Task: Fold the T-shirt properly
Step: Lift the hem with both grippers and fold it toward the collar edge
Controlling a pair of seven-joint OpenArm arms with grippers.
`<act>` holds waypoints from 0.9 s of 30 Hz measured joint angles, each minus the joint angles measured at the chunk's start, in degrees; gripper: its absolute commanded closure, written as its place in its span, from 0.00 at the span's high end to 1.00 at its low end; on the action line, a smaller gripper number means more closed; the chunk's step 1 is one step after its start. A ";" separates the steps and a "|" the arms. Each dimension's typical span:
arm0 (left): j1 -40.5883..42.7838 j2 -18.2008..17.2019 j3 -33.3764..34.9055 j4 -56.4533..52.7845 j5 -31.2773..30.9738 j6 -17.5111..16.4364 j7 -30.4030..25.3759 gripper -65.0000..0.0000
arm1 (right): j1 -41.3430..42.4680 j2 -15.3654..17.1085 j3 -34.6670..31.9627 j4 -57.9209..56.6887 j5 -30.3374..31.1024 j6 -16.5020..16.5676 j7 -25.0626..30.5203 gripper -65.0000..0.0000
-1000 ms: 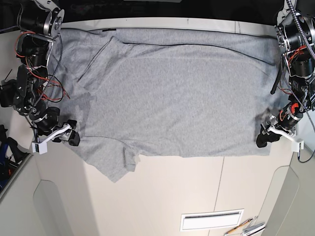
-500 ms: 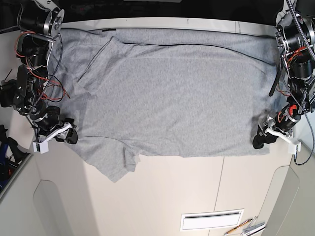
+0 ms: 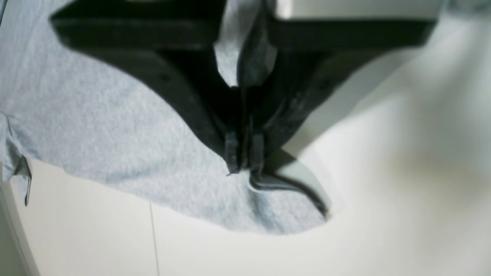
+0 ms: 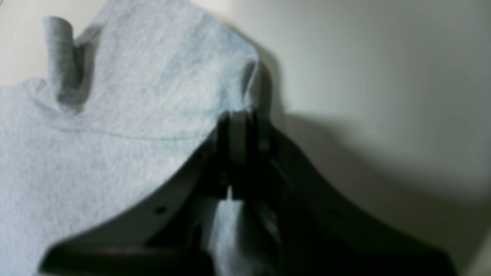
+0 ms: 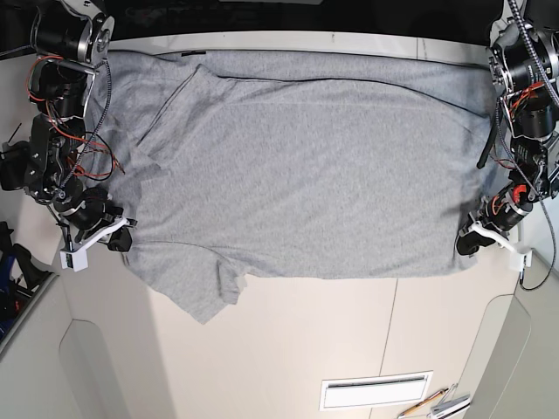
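Observation:
The heather-grey T-shirt (image 5: 297, 166) lies spread flat across the white table (image 5: 288, 349), plain side up; no lettering shows. One sleeve (image 5: 205, 292) points toward the front edge. My right gripper (image 5: 120, 242), at the left of the base view, is shut on the shirt's side edge. In the right wrist view the fingers (image 4: 239, 126) pinch grey cloth (image 4: 96, 126). My left gripper (image 5: 465, 243), at the right of the base view, is shut on the shirt's front corner. In the left wrist view the fingertips (image 3: 243, 153) clamp the fabric (image 3: 115, 126).
A white slotted plate (image 5: 376, 390) and some pens (image 5: 437, 403) lie near the table's front edge. Both arms with exposed wiring stand along the table's left (image 5: 52, 131) and right (image 5: 524, 105) sides. A blue object (image 5: 9, 262) sits off the table's left side.
Both grippers have closed on the shirt's edges. The cloth near them has drawn a little tauter. The rest of the shirt lies as before.

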 measured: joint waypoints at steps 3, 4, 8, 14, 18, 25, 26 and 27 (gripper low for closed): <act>-0.33 -1.14 0.00 0.00 0.02 0.00 0.02 0.00 | 0.00 0.02 0.00 0.00 0.04 0.00 0.00 0.00; -0.72 -1.64 0.00 0.00 0.07 0.00 0.11 0.00 | 0.00 0.07 0.00 0.02 0.37 0.00 0.00 0.00; -2.05 -3.58 0.00 0.63 -0.55 -0.04 1.29 0.00 | -0.11 0.15 0.00 1.18 1.14 0.24 -0.15 0.00; -1.99 -4.35 0.00 1.25 -3.52 -0.22 8.92 0.00 | -0.15 0.15 0.00 5.42 4.02 0.39 -5.18 0.00; -1.92 -4.55 0.02 1.27 -4.57 -0.24 9.03 0.00 | -0.15 0.15 -0.02 9.46 5.11 0.42 -8.02 0.00; -1.70 -7.06 0.04 1.29 -7.06 -0.24 13.51 0.00 | -0.17 0.15 -0.02 13.20 8.57 0.42 -14.84 0.00; -1.70 -7.13 0.04 1.29 -8.26 -0.24 15.47 0.00 | -0.17 0.15 -0.02 13.31 9.33 0.42 -15.06 0.00; -1.68 -7.23 0.04 1.29 -9.86 -0.24 16.85 0.00 | -0.17 0.15 -0.02 13.42 10.03 0.42 -15.50 0.00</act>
